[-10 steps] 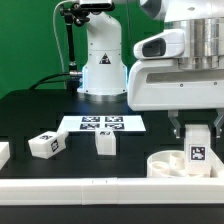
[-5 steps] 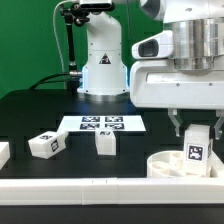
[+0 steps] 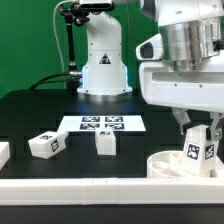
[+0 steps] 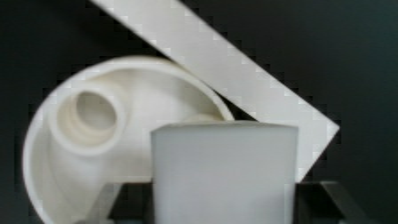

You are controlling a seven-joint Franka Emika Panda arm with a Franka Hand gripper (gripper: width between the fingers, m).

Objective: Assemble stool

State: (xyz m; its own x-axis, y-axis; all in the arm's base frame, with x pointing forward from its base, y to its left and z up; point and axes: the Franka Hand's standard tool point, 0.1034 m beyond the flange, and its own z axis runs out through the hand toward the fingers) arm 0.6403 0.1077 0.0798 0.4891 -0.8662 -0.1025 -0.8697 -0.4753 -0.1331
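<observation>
Risk: the seat [image 3: 165,168], loose on the desk [image 3: 30,115] at the exterior view's right, may slide if the tilted leg [image 3: 197,150], clamped between the fingers [image 3: 185,126] over it, misses its socket [image 4: 89,108] and jams. Count: one seat. Three legs: one held, plus the middle leg [image 3: 105,143] and the outer leg [image 3: 45,144], both lying free.

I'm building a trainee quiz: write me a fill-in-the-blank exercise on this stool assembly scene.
1. The gripper is ___ on a leg.
2. That leg is held at the round seat, on the exterior view's ___ side.
3. The loose leg nearest the round seat lies ___ on the table.
Missing words: shut; right; flat.
</observation>
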